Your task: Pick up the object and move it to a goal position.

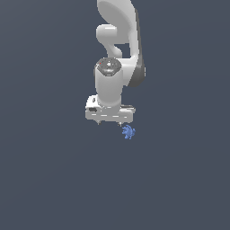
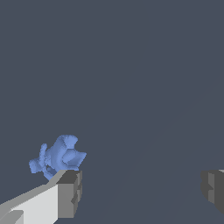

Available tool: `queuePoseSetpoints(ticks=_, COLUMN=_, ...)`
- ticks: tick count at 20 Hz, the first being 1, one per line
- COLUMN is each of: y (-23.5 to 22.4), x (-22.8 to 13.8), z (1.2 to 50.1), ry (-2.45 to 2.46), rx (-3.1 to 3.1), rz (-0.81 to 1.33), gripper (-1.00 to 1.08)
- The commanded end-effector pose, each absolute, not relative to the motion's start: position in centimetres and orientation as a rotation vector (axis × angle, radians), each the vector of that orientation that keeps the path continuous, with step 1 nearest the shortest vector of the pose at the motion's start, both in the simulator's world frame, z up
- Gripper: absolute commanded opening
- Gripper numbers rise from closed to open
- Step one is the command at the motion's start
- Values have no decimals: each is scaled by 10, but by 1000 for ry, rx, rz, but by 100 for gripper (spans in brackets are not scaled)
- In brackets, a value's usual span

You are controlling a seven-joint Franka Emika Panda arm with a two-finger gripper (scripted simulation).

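The object (image 1: 129,132) is a tiny bright-blue spiky lump on the dark grey floor, just below and toward the exterior view's right of my white hand. My gripper (image 1: 110,122) points down, with only short fingertips showing under the hand. In the wrist view the gripper (image 2: 142,190) is open, its two grey fingertips (image 2: 70,192) set wide apart with nothing between them. The object (image 2: 59,158) lies just outside one fingertip, beside it and not between the two.
The white arm (image 1: 117,49) rises behind the hand toward the top of the exterior view. A plain dark grey surface (image 1: 49,179) fills everything else. No goal marker shows.
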State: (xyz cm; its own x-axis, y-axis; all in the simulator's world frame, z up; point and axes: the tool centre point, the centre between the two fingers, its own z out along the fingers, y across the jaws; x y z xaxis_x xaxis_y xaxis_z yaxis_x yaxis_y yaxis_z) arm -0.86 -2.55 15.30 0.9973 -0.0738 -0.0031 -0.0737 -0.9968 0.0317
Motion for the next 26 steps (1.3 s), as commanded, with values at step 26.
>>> queuePoseSetpoints(ticks=26, y=61, x=-26, z=99, ry=-961, rx=2988, rz=0, gripper=100)
